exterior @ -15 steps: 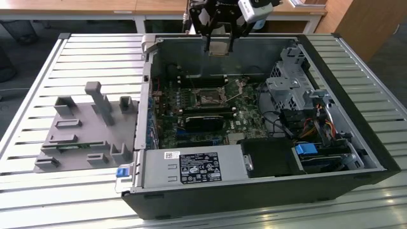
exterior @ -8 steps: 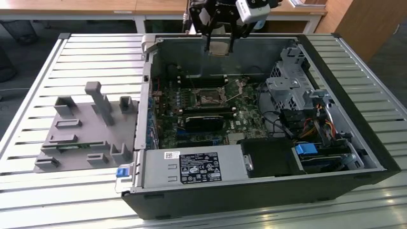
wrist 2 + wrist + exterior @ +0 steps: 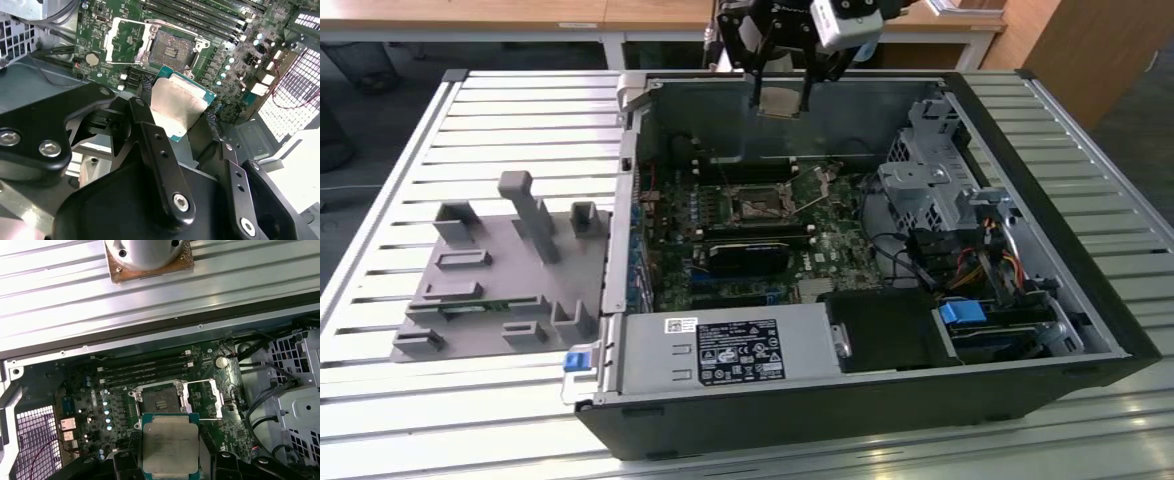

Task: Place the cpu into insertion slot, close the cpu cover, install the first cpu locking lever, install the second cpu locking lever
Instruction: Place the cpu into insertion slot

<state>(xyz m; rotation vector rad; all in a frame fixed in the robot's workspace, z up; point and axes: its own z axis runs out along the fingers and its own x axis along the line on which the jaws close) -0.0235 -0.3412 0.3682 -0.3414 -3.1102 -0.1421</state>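
**Held aloft — not yet seated**

The claw [image 3: 779, 98] is clamped on the cpu [image 3: 170, 445], high over the open computer case [image 3: 854, 425] on the slatted desk [image 3: 400, 420]. Below, the insertion slot [image 3: 161, 401] lies bare — the cpu cover [image 3: 202, 399] swung open beside it.

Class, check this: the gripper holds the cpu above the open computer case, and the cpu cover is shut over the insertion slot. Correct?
No: the cpu cover lies swung open beside the bare insertion slot, as the first wrist view shows. The gripper does hold the cpu above the open case.
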